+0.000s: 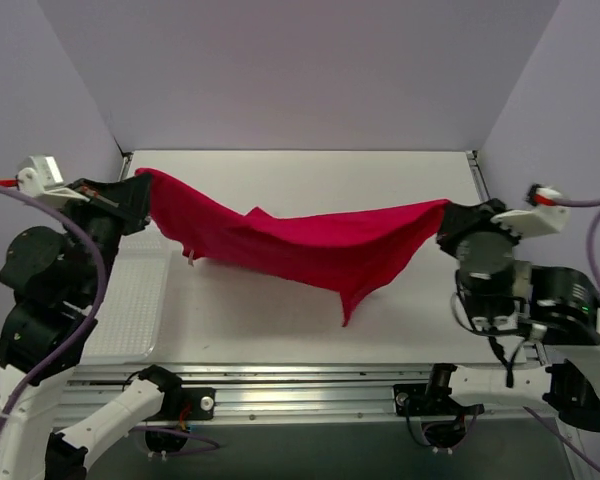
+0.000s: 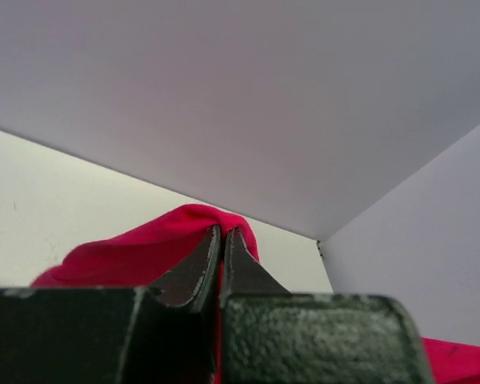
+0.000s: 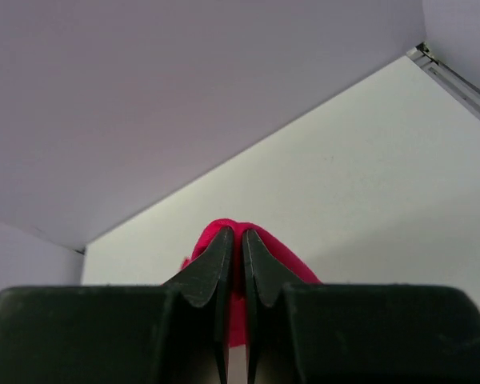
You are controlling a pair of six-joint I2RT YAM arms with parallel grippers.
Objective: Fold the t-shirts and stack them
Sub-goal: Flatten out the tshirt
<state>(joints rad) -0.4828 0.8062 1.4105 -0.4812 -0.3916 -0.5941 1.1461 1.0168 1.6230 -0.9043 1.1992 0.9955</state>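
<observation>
One bright red t-shirt (image 1: 300,240) hangs stretched above the white table between my two arms. Its middle sags and a corner droops to a point (image 1: 346,318) near the table. My left gripper (image 1: 140,188) is shut on the shirt's left end, high at the left. In the left wrist view red cloth (image 2: 144,248) bulges past the closed left gripper (image 2: 222,232). My right gripper (image 1: 446,216) is shut on the shirt's right end. The right wrist view shows red cloth (image 3: 292,260) pinched in the right gripper (image 3: 233,233).
A white mesh basket (image 1: 130,300) lies flat at the table's left side under the left arm. Pale walls close the table at the back and both sides. A metal rail (image 1: 300,385) runs along the near edge by the arm bases.
</observation>
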